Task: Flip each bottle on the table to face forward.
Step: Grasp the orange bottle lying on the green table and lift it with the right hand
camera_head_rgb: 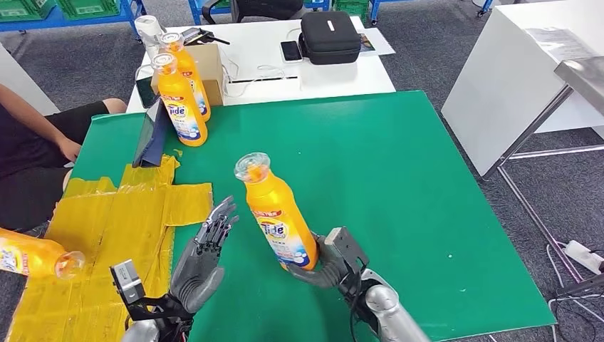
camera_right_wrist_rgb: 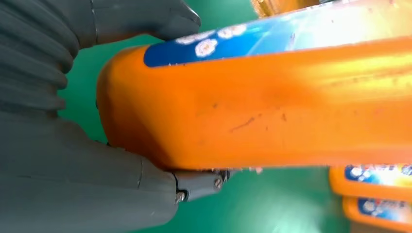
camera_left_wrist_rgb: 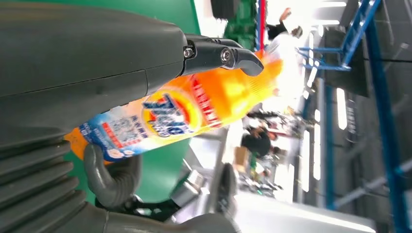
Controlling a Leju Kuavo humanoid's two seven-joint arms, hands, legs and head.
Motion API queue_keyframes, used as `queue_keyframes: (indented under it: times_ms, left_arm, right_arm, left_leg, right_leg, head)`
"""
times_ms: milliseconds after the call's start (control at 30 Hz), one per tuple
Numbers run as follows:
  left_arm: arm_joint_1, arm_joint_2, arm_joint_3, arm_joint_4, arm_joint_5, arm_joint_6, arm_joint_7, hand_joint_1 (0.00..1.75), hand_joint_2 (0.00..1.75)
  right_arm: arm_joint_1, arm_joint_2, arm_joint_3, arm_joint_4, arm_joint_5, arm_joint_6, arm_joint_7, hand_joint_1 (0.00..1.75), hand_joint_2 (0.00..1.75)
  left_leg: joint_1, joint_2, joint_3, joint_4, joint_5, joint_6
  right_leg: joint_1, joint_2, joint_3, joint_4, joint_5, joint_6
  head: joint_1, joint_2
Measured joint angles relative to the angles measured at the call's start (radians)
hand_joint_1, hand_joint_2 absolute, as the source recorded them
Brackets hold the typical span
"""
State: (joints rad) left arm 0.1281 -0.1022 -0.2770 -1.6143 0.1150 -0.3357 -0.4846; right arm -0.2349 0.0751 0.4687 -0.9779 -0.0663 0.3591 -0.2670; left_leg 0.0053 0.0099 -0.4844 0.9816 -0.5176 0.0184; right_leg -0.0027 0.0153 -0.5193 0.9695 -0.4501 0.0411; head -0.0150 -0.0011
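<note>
An orange Tide bottle (camera_head_rgb: 276, 217) with a clear cap is held tilted above the green mat (camera_head_rgb: 399, 171), its label facing me. My right hand (camera_head_rgb: 333, 262) grips its base; the right wrist view has the bottle's orange side (camera_right_wrist_rgb: 272, 107) between thumb and fingers. My left hand (camera_head_rgb: 203, 258) is beside the bottle on its left, fingers straight and apart, holding nothing. The left wrist view looks past that hand (camera_left_wrist_rgb: 87, 73) at the labelled bottle (camera_left_wrist_rgb: 184, 114). Two more orange bottles (camera_head_rgb: 181, 100) stand upright at the mat's far left corner. Another bottle (camera_head_rgb: 32, 258) lies on its side at the left edge.
Yellow sheeting (camera_head_rgb: 107, 235) covers the mat's near left. A dark tablet (camera_head_rgb: 151, 135) leans near the two standing bottles. A person (camera_head_rgb: 35, 157) sits at the left. Behind is a white table (camera_head_rgb: 320, 75) with a cardboard box (camera_head_rgb: 211, 68), a phone and a black case (camera_head_rgb: 330, 35).
</note>
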Motion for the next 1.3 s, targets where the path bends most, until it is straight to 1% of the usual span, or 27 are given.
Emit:
queue_keyframes:
  times_ms: [133, 200, 300, 533, 767, 900, 1067, 1200, 1233, 1300]
  left_arm:
    - [0.003, -0.005, -0.014, -0.007, -0.11, 0.078, -0.02, 0.0, 1.75]
    - [0.008, -0.006, -0.017, -0.009, -0.153, 0.111, -0.022, 0.0, 1.75]
    - [0.011, -0.006, -0.017, -0.009, -0.168, 0.134, -0.024, 0.0, 1.75]
    - [0.01, -0.006, -0.009, -0.009, -0.168, 0.14, -0.024, 0.0, 1.75]
    - [0.01, -0.006, -0.005, -0.009, -0.166, 0.139, -0.021, 0.0, 1.75]
    - [0.01, -0.007, 0.009, -0.004, -0.15, 0.134, -0.005, 0.0, 1.75]
    - [0.012, -0.008, 0.017, 0.001, -0.145, 0.131, 0.004, 0.0, 1.75]
    - [0.015, -0.008, 0.025, 0.002, -0.144, 0.128, 0.008, 0.0, 1.75]
    - [0.016, -0.008, 0.027, 0.002, -0.143, 0.126, 0.01, 0.07, 1.75]
    - [0.017, -0.008, 0.03, 0.004, -0.142, 0.121, 0.016, 0.94, 1.75]
  right_arm:
    - [-0.023, 0.042, 0.084, -0.007, 0.018, -0.03, 0.006, 1.75, 1.75]
    - [-0.032, 0.052, 0.123, -0.018, 0.023, -0.044, 0.01, 1.75, 1.75]
    - [-0.038, 0.058, 0.172, -0.033, 0.024, -0.058, 0.018, 1.75, 1.75]
    - [-0.043, 0.059, 0.243, -0.052, 0.025, -0.073, 0.019, 1.75, 1.75]
    - [-0.047, 0.059, 0.261, -0.055, 0.031, -0.082, 0.02, 1.75, 1.75]
    - [-0.055, 0.063, 0.326, -0.059, 0.066, -0.105, 0.024, 1.75, 1.75]
    - [-0.066, 0.067, 0.364, -0.059, 0.124, -0.129, 0.029, 1.75, 1.75]
    - [-0.076, 0.068, 0.379, -0.059, 0.14, -0.139, 0.031, 1.75, 1.75]
    - [-0.078, 0.068, 0.383, -0.058, 0.145, -0.141, 0.032, 1.75, 1.75]
    - [-0.086, 0.068, 0.393, -0.054, 0.158, -0.146, 0.036, 1.75, 1.75]
  left_leg:
    - [0.0, 0.0, -0.001, 0.0, 0.0, 0.0]
    - [0.0, -0.001, -0.002, 0.0, 0.001, 0.0]
    - [0.0, -0.001, -0.003, 0.0, 0.001, 0.0]
    - [0.0, -0.001, -0.003, 0.0, 0.001, 0.0]
    - [0.0, -0.001, -0.003, 0.0, 0.001, 0.0]
    - [0.0, -0.001, -0.003, 0.0, 0.001, 0.0]
    - [0.0, -0.001, -0.004, 0.0, 0.001, 0.0]
    - [-0.001, -0.001, -0.004, 0.0, 0.001, 0.0]
    - [-0.001, -0.001, -0.004, 0.0, 0.001, 0.0]
    - [-0.001, -0.001, -0.004, 0.0, 0.001, 0.0]
  right_leg:
    - [0.0, -0.001, -0.002, 0.0, 0.0, 0.0]
    - [0.0, -0.001, -0.002, 0.0, 0.0, 0.0]
    - [0.0, -0.002, -0.002, 0.0, 0.0, 0.0]
    - [-0.001, -0.002, -0.003, 0.0, 0.0, 0.0]
    - [-0.001, -0.002, -0.003, 0.0, 0.0, 0.0]
    - [-0.001, -0.002, -0.003, 0.0, 0.0, 0.0]
    - [-0.001, -0.002, -0.003, 0.0, 0.0, 0.0]
    - [-0.001, -0.002, -0.003, 0.0, 0.0, 0.0]
    - [-0.001, -0.002, -0.003, 0.0, 0.0, 0.0]
    - [-0.001, -0.002, -0.003, 0.0, 0.0, 0.0]
  head:
    - [0.0, 0.0]
    - [0.0, 0.0]
    - [0.0, 0.0]
    - [0.0, 0.0]
    - [0.0, 0.0]
    - [0.0, 0.0]
    - [0.0, 0.0]
    - [0.0, 0.0]
    - [0.0, 0.0]
    - [0.0, 0.0]
